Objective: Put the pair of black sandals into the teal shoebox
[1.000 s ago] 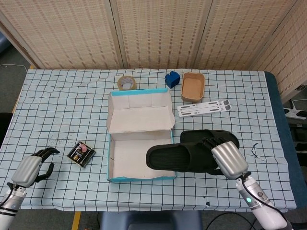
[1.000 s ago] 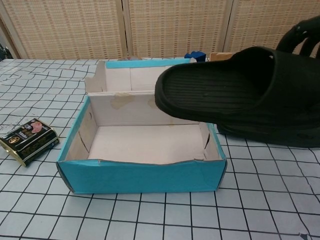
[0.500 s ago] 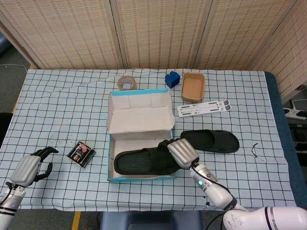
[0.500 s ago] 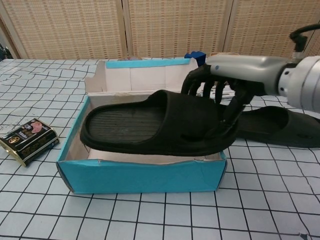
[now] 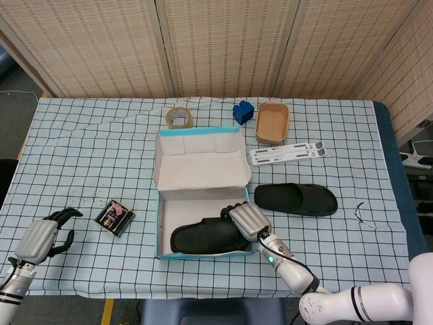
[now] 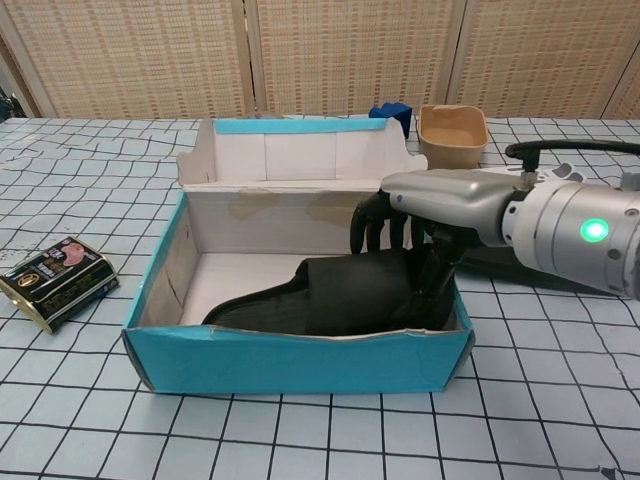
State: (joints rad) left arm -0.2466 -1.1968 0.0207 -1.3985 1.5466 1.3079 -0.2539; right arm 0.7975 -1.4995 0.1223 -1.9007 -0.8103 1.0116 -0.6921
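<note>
Checked cloth point(image 5: 101, 156) covers the table, cane screens point(image 5: 223, 40) behind; right hand point(image 5: 248, 221) grips a sandal point(image 5: 206, 238).

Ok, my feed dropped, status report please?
Right hand grips first sandal, now down inside teal shoebox. Left hand idle, holding nothing. Second sandal on table right of box, path unobstructed.

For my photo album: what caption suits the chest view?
Right hand lowers one black sandal into the teal shoebox.
</note>
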